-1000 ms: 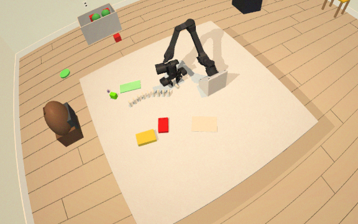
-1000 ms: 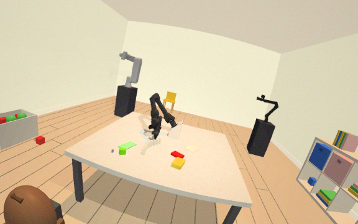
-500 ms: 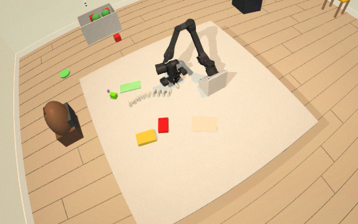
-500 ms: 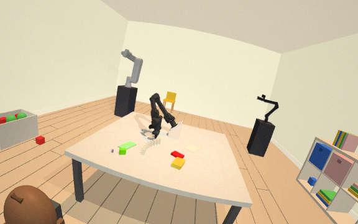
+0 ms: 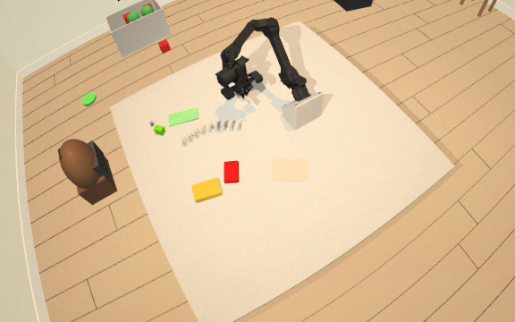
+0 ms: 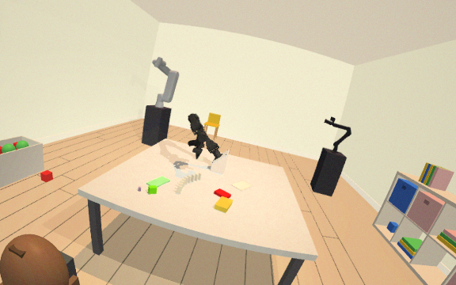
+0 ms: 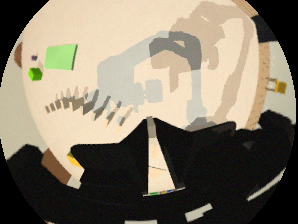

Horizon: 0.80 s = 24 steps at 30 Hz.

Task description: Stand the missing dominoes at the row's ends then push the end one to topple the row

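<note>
My gripper (image 5: pixel 243 95) (image 6: pixel 198 157) (image 7: pixel 149 121) is shut on a small pale domino (image 7: pixel 151 129), seen edge-on between the fingertips in the wrist view. The fingers hide much of it, and its height over the table is hard to tell. The row of standing cream dominoes (image 5: pixel 240 124) (image 6: pixel 199 176) curves across the table, left of the gripper in the wrist view and in front of it in the top view. The dominoes in the row are upright and apart from each other. The gripper is beyond the row's right end and not touching it.
A light green plate (image 5: pixel 183 116) (image 6: pixel 158 181) (image 7: pixel 61 57) and a green cube (image 5: pixel 159 130) (image 6: pixel 152 189) (image 7: pixel 35 74) lie beyond the row's left end. A red block (image 5: pixel 232 172), a yellow block (image 5: pixel 206 190) and a beige sheet (image 5: pixel 290 170) lie in front. A pale upright panel (image 5: pixel 307 112) stands by the arm's base.
</note>
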Available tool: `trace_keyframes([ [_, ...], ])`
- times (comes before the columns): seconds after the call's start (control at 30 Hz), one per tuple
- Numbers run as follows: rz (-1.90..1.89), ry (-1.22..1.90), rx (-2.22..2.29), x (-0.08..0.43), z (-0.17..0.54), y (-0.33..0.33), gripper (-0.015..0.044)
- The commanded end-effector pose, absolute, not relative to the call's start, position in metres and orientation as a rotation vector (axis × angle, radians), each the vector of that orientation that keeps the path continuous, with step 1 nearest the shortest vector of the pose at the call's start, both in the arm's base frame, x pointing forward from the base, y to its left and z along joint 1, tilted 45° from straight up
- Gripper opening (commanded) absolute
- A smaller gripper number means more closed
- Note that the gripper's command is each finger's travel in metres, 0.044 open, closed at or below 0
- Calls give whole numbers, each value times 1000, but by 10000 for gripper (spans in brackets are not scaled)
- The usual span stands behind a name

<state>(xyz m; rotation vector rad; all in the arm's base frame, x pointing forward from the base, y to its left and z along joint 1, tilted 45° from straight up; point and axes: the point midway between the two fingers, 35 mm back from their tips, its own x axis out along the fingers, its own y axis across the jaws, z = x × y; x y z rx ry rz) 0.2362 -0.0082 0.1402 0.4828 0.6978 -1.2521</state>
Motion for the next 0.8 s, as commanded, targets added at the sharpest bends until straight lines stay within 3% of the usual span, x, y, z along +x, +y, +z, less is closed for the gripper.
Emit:
trace_keyframes([
  [0.0,-1253,689,488,228,169,16,21],
  [0.23,-1232,721,447,229,171,14,21],
  [0.77,-634,1282,-514,240,231,-44,21],
])
